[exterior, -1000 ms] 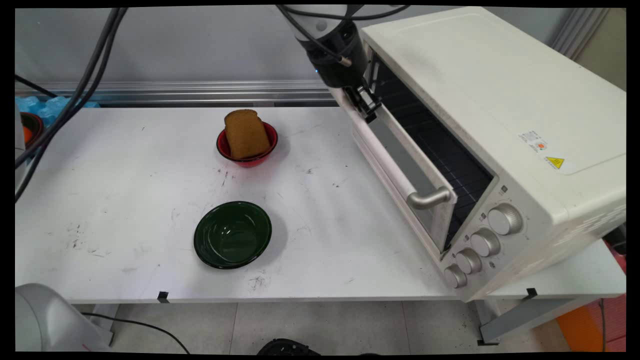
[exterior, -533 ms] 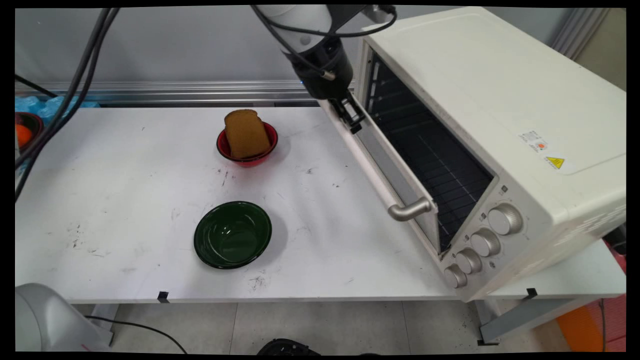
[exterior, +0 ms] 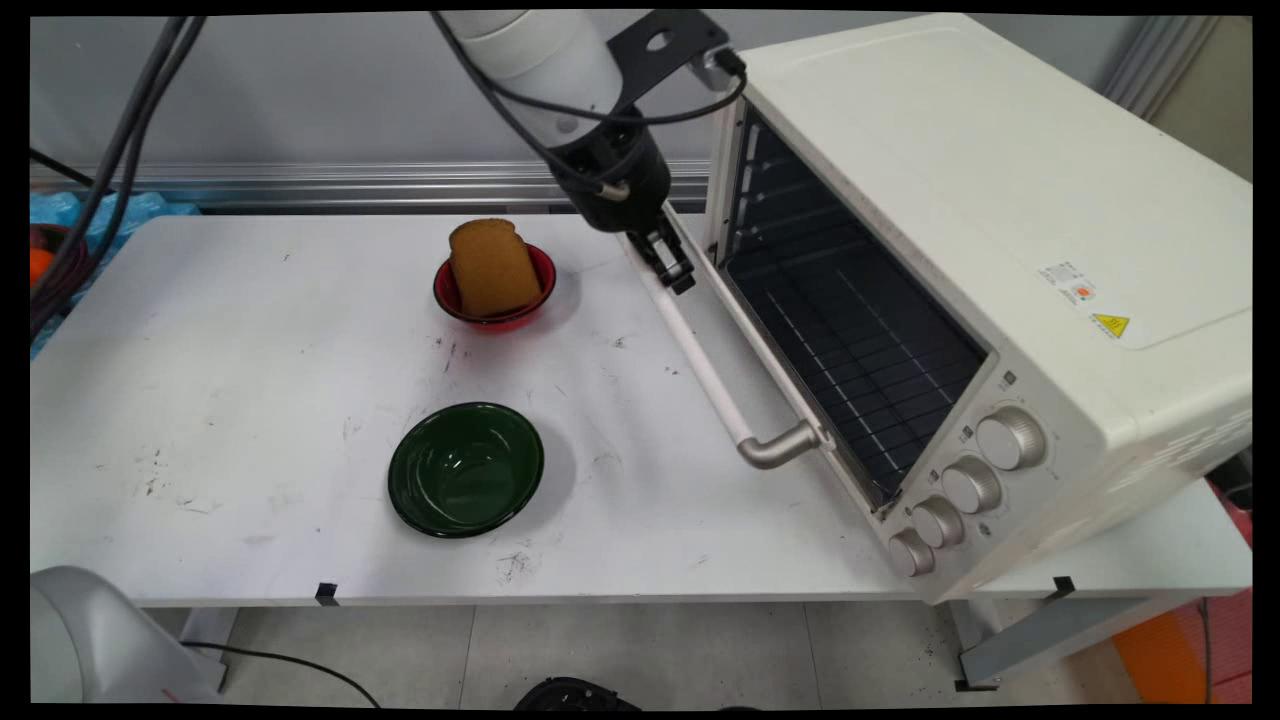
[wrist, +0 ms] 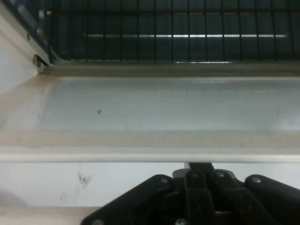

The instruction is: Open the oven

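On the left half of the white desk (exterior: 200, 400) we see two dishes, well apart from the gripper's work. Nearer the front edge sits a dark green glossy bowl (exterior: 465, 468), upright and w/ nothing in it. Behind it, toward the wall, is a small red bowl (exterior: 541, 287) w/ a brown slice of bread (exterior: 490, 266) standing on edge inside, leaning on the rim.

Moving right, the black two-finger gripper (exterior: 672, 264) hangs from the white arm and meets the far end of the long white handle bar (exterior: 700, 366) that runs along the free edge of the drop-down oven door (exterior: 745, 345). The gripper is in contact w/ the bar or the door edge there. It is shut; the hand view shows only its black linkage under the pale door rim.

The door is swung partway down, at a steep tilt. Its near end carries a silver metal bracket (exterior: 782, 447).

Right again, the cream-white toaster oven (exterior: 980, 200) stands at an angle on the desk's right side. Its cavity is open to view, w/ a wire rack (exterior: 860, 350) inside and nothing on it that we can see. Four silver knobs (exterior: 1010, 438) run down its front panel, nearest the camera.
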`<state>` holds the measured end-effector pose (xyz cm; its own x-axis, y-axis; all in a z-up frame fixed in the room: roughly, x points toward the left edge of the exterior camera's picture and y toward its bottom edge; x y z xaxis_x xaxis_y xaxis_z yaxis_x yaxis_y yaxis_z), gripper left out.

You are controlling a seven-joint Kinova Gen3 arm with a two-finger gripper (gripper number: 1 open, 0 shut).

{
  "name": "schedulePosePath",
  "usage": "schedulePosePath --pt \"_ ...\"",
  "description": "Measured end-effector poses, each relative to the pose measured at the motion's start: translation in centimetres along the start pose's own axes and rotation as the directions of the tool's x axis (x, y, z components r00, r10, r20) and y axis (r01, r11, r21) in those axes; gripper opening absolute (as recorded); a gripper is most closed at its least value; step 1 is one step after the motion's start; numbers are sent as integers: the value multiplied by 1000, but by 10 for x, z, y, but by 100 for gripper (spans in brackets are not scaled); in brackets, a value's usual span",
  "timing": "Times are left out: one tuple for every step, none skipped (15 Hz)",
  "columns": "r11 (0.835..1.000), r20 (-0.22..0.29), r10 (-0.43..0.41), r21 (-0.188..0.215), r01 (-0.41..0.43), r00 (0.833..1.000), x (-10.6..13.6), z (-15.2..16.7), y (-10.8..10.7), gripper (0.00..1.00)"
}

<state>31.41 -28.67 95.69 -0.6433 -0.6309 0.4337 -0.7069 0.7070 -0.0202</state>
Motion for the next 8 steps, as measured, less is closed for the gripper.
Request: schedulePosePath --pt "1000 -4 1 2 -1 1000 -3 1 0 0" --pt "1000 -8 1 3 -1 1000 -6 2 0 0" --pt "1000 -12 1 5 -1 1000 -10 3 1 0" --pt "1000 -17 1 7 -1 1000 -14 4 1 0" --pt "1000 -24 0 9 0 1000 -18 5 1 0" --pt "1000 -30 -2 12 3 1000 -22 7 2 0" --pt "1000 -37 -5 15 6 999 -27 8 2 0" --pt "1000 -44 -8 18 9 999 -32 9 3 0"
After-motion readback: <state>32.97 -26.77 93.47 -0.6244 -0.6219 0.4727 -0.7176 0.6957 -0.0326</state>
